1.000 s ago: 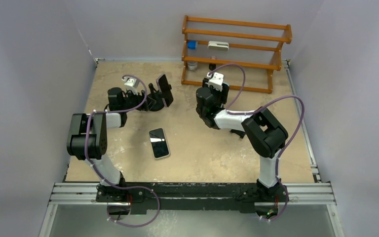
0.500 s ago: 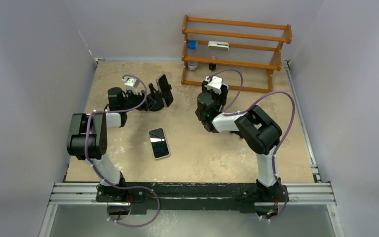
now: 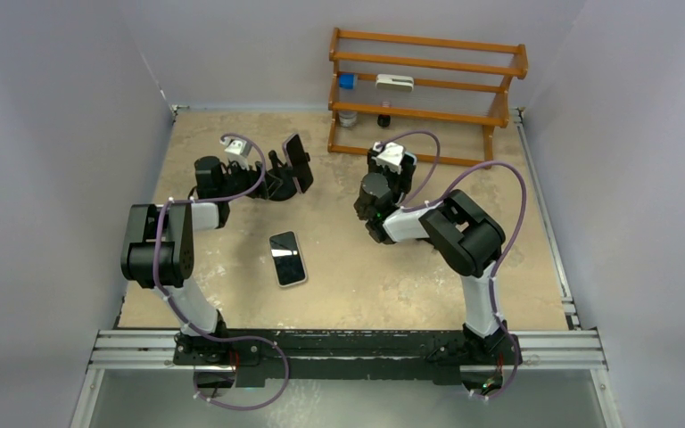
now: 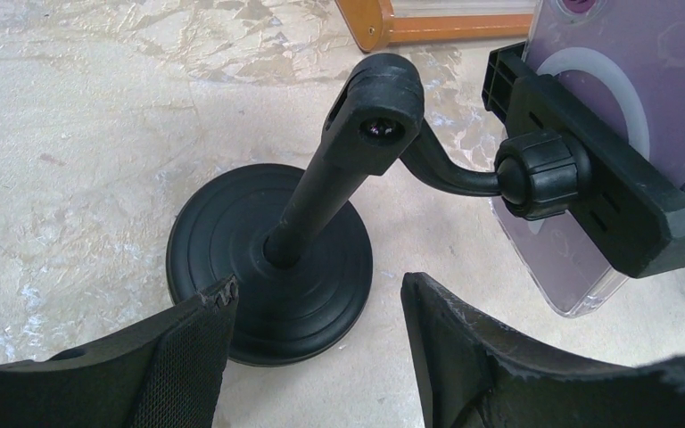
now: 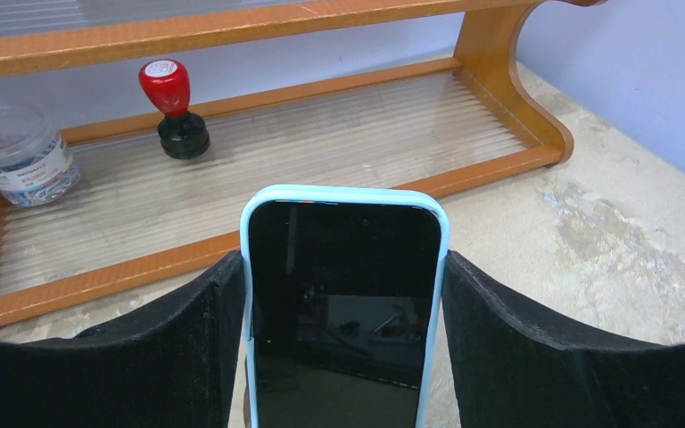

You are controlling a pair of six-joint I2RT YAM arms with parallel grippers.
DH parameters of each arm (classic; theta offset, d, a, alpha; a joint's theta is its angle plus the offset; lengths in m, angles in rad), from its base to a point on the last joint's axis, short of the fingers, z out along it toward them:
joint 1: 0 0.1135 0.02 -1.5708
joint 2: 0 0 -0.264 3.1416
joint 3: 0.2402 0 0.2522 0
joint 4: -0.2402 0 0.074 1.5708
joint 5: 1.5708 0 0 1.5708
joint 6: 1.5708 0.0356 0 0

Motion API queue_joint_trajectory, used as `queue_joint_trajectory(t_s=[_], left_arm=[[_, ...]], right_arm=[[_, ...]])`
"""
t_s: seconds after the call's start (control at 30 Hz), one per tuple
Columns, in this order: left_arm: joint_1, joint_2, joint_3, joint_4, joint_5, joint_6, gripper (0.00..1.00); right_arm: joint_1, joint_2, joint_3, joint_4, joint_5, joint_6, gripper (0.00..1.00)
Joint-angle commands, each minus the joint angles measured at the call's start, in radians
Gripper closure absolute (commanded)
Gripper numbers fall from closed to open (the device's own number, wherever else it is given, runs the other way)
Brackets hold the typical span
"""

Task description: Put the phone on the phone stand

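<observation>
**Overhead view.** A black phone stand with a round ribbed base [image 3: 278, 178] sits at 10 o'clock on the mottled beige surface [image 3: 366, 276]. An orange wooden shelf rack [image 3: 428, 41] stands at 1 o'clock by the back wall. A dark-screened phone with a white rim [image 3: 287, 258] lies flat, screen up, at 8 o'clock from the centre, apart from both arms.

**Left wrist view.** The left jaws are wide open and hold nothing. Their two black padded fingers [image 4: 174, 366] flank the near edge of the stand's base; whether the left one touches it cannot be told. From the elbow at the top of the stem, a curved arm runs toward 3 o'clock to a ball joint and a black cradle. A purple phone in a clear case [image 4: 624, 71], seen from the back, sits in that cradle. Its upper and right parts are cut off by the frame.

**Right wrist view.** The right jaws are closed on a black-screened phone in a pale blue case [image 5: 343, 303], with one finger [image 5: 143, 357] against each long edge. Its lower end is cut off by the frame, and overhead it cannot be made out behind the wrist. Beyond it, the rack's bottom shelf carries a red-knobbed black stamp [image 5: 175, 111] at 11 o'clock. A clear tub of paper clips [image 5: 18, 152], partly cut off, sits at 10 o'clock.
</observation>
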Motion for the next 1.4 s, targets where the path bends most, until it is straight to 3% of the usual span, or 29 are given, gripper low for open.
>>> queue_joint_trajectory(t_s=[0.0,0.67,0.77,0.9,0.97,1.37], left_arm=[[0.005,0.011,0.037,0.022,0.027,-0.012,0.34],[0.005,0.009,0.038,0.021,0.032,-0.010,0.34],[0.005,0.009,0.037,0.019,0.032,-0.010,0.34],[0.005,0.010,0.038,0.018,0.032,-0.010,0.34],[0.005,0.009,0.038,0.016,0.032,-0.010,0.34],[0.005,0.004,0.032,0.019,0.025,-0.015,0.33]], right_arm=[[0.007,-0.010,0.014,0.058,0.028,0.031,0.67],[0.037,0.033,0.075,-0.011,0.020,0.071,0.65],[0.035,0.032,0.074,-0.047,0.018,0.103,0.50],[0.036,0.033,0.080,-0.097,0.010,0.131,0.15],[0.036,0.028,0.084,-0.106,0.008,0.130,0.03],[0.061,-0.268,-0.023,-0.106,-0.172,0.082,0.01]])
